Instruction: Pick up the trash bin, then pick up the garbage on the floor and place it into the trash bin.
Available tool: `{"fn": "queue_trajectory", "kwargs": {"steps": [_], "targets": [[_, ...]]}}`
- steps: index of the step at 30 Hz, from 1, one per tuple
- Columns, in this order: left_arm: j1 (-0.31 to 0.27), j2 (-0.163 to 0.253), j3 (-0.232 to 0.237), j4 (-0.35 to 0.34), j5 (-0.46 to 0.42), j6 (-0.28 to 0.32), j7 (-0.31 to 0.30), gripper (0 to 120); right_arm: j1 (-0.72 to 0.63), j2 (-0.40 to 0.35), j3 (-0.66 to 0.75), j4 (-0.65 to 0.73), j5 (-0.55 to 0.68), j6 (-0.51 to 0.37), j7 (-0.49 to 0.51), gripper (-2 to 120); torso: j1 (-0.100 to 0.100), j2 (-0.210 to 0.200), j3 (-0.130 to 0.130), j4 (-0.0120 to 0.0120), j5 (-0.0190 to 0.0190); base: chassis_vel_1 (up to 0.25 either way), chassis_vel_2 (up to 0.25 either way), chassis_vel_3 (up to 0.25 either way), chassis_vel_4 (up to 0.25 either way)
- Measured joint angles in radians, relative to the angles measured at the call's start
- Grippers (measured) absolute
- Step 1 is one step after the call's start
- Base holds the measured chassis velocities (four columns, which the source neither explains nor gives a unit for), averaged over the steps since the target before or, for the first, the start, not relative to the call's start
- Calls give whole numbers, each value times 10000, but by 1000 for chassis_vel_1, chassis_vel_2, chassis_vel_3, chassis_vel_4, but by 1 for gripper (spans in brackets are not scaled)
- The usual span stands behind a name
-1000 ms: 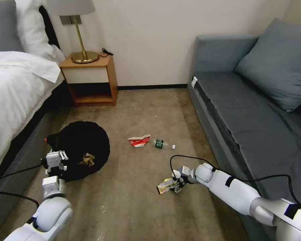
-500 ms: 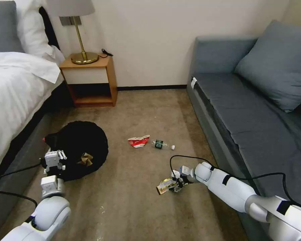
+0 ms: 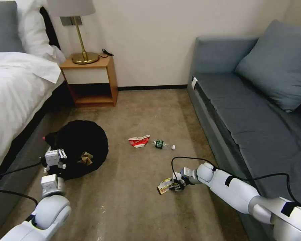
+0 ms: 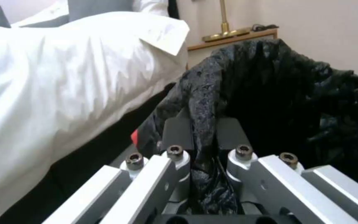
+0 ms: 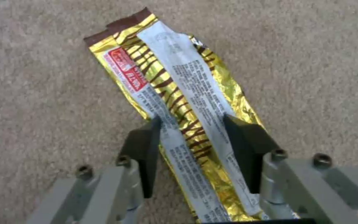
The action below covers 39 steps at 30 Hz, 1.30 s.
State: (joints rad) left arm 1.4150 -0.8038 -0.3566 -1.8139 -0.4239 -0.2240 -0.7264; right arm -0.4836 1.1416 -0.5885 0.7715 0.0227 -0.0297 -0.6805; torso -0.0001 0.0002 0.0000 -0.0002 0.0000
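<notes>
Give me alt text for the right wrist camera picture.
The right gripper hangs open just above a yellow-and-silver snack wrapper lying flat on beige carpet, one dark finger at each side of it. The wrapper is creased lengthwise with brown stripes and a small red label.

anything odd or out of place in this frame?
Litter on the carpet: a crushed carton, a bottle lying on its side, and a wrapper flat between the right gripper's open fingers. The left gripper pinches the bin's bag rim; brown paper is already inside.

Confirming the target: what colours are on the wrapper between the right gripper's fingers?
Gold foil with brown stripes, a white printed panel and red label on the wrapper; clearest in the right wrist view.
</notes>
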Motion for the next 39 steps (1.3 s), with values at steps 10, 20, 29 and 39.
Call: {"fn": "queue_trajectory", "kwargs": {"steps": [10,20,29,39], "targets": [[-12,6,2,11,-30,-20,3,7,0,-74,11,-19,-2,89,3,14,1,-3,2,7,9,0,0,0,0],[-16,42,-5,-18,-59,-32,2,7,4,-297,46,248,185,152,39,0,2,-6,5,-2,-3,0,0,0,0],[38,18,5,-28,-31,-88,2,7,-133,-495,669,777,425,563,-33,0,3,-5,1,0,0,0,0,0,0],[200,-48,6,-35,96,-275,33,7,-30,-632,1666,1591,1257,945,-599,0,2,-5,1,0,1,0,0,0,0]]}}
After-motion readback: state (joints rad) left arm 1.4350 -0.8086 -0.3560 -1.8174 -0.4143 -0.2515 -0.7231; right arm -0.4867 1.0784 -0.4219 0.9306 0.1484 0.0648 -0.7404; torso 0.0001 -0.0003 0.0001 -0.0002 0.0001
